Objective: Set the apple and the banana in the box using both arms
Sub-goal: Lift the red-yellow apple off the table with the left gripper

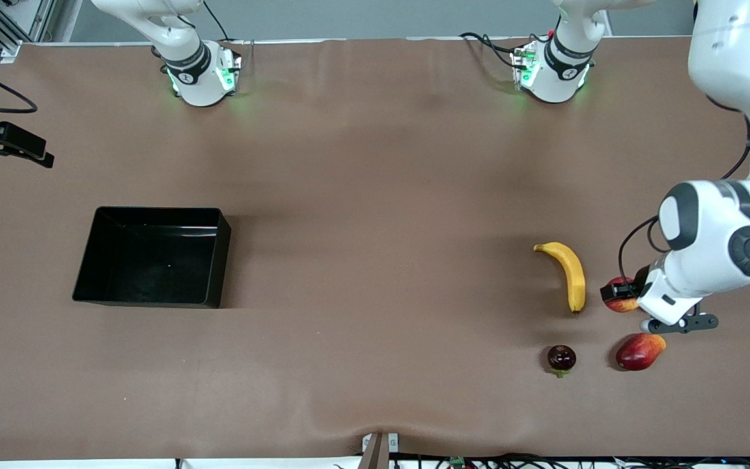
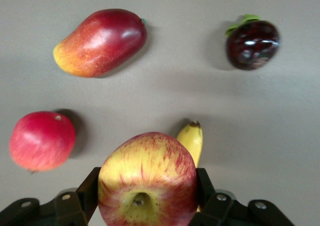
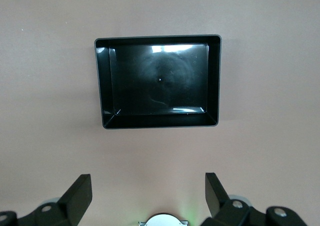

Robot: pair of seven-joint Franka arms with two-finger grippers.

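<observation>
Left wrist view: left gripper (image 2: pixel 147 198) is clamped on the apple (image 2: pixel 148 178), a finger on each side.
Apple's place: in that grip near the bench edge at the left arm's end, just beside the banana (image 1: pixel 569 273).
Banana's axis: long axis runs toward the front camera.
Box (image 1: pixel 222 260): lies well apart, toward the right arm's end.
Right gripper (image 3: pixel 148 196): spread wide, empty, waiting over the box.
Nearer arm: left, for both fruits.
</observation>
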